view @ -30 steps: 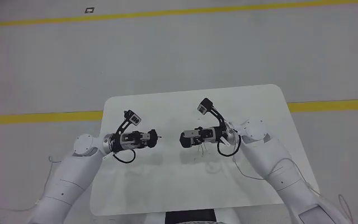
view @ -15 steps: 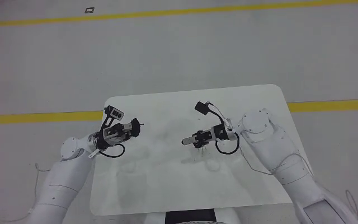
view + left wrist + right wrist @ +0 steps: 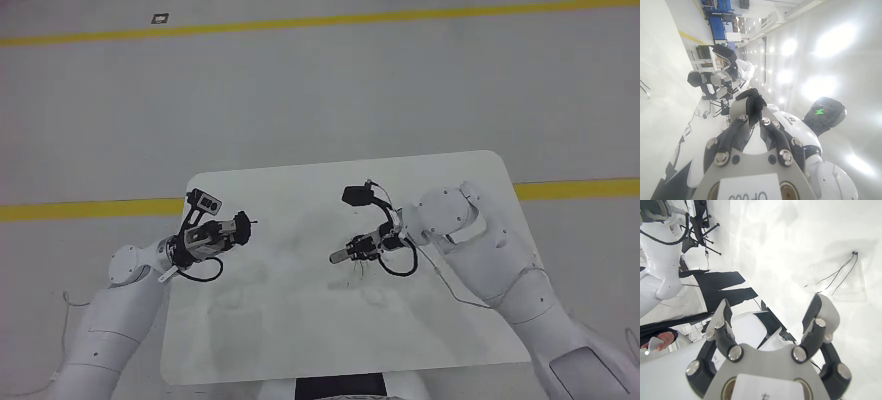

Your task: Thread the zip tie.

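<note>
Black zip ties (image 3: 840, 269) lay on the table (image 3: 450, 200) just beside the right gripper (image 3: 770, 300), its fingers spread, while the left gripper (image 3: 752, 96), well apart, was pressed together.

A white table (image 3: 300, 330) with rounded corners stands on a pale grey floor. One yellow stripe (image 3: 300, 22) crosses the floor far behind the table, and a second yellow stripe (image 3: 80, 210) passes under it, with a small dark marker (image 3: 160, 17) lying near the far one. Off across the room stand blue racks (image 3: 718, 32), and nearer by, a black chair base (image 3: 694, 242) with a small grey box (image 3: 706, 255) on a cable beside it.
</note>
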Controlling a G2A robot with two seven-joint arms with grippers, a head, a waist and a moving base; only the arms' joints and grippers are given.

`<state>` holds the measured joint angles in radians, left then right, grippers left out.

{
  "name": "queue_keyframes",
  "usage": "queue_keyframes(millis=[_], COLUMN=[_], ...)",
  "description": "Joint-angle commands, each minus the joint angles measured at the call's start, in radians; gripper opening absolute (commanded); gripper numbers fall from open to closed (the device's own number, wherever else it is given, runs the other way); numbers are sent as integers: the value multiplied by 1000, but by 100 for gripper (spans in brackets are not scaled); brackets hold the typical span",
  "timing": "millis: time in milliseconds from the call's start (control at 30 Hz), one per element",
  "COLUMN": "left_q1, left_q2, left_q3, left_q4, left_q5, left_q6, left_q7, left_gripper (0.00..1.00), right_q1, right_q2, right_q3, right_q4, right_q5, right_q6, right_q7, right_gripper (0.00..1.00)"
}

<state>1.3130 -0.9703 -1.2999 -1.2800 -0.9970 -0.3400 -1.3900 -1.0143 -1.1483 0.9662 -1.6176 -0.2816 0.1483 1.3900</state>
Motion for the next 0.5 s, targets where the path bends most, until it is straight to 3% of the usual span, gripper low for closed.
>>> queue_keyframes(millis=[0, 367, 467], left_q1=[0, 0, 0], left_q2=[0, 0, 0], left_q3=[0, 0, 0], left_q4=[0, 0, 0], left_q5=[0, 0, 0], left_q6=[0, 0, 0], left_q7=[0, 0, 0], left_gripper=[0, 0, 0], right_q1=[0, -5, 24], right_q2=[0, 0, -5], right_q3=[0, -9, -47], right_q4=[0, -3, -14], right_q5=[0, -16, -78], right_q6=[0, 3, 65], right_q7=[0, -28, -24], right_gripper=[100, 100, 100])
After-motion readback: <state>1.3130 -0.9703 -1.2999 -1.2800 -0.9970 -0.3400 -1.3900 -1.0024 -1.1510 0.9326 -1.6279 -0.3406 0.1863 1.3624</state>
